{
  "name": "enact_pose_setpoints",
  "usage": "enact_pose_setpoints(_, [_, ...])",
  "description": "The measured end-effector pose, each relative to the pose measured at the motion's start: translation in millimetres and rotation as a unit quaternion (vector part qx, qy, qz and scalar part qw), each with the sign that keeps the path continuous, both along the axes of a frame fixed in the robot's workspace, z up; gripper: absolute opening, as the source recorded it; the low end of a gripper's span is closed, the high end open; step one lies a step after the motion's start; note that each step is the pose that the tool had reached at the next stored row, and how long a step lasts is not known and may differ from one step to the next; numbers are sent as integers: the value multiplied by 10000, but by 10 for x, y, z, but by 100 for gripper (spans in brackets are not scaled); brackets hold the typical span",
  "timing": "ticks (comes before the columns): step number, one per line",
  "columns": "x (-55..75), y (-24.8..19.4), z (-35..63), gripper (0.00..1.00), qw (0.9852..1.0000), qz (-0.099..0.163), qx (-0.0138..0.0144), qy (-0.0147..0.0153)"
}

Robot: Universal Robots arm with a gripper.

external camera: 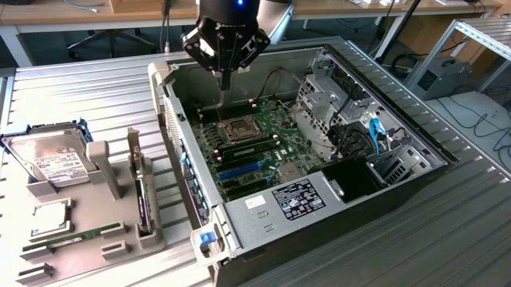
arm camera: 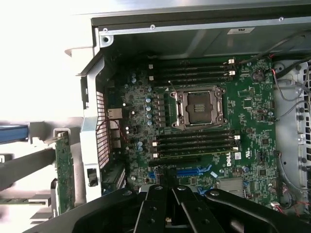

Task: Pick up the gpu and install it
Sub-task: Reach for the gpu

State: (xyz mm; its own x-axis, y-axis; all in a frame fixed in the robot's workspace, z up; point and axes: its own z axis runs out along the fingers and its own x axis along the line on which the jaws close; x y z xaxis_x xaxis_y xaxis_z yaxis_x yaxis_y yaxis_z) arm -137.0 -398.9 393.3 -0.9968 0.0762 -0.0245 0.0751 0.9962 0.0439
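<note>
The gpu (external camera: 141, 200) is a thin dark card with a silver bracket. It stands on edge in a slot of the grey holder (external camera: 88, 251), at the exterior view's left, just outside the open computer case (external camera: 239, 209). In the wrist view the gpu (arm camera: 63, 167) shows edge-on beside the case wall. My gripper (external camera: 225, 84) hangs over the far part of the motherboard (external camera: 264, 140), above the processor socket (external camera: 238, 128), well away from the gpu. Its fingers are shut together with nothing between them. In the wrist view the gripper (arm camera: 170, 189) is over the blue expansion slots (arm camera: 194, 171).
The holder also carries a silver hard drive (external camera: 54, 161), a processor chip (external camera: 48, 218) and a green memory stick (external camera: 76, 236). Cables and a drive cage (external camera: 359, 137) fill the case's right side. Ribbed metal tabletop (external camera: 447, 239) surrounds the case.
</note>
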Motion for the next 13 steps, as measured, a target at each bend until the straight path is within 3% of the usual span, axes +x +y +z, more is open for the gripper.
enact_pose_setpoints(13, [-54, 0, 0, 11, 10000, 0, 0, 0])
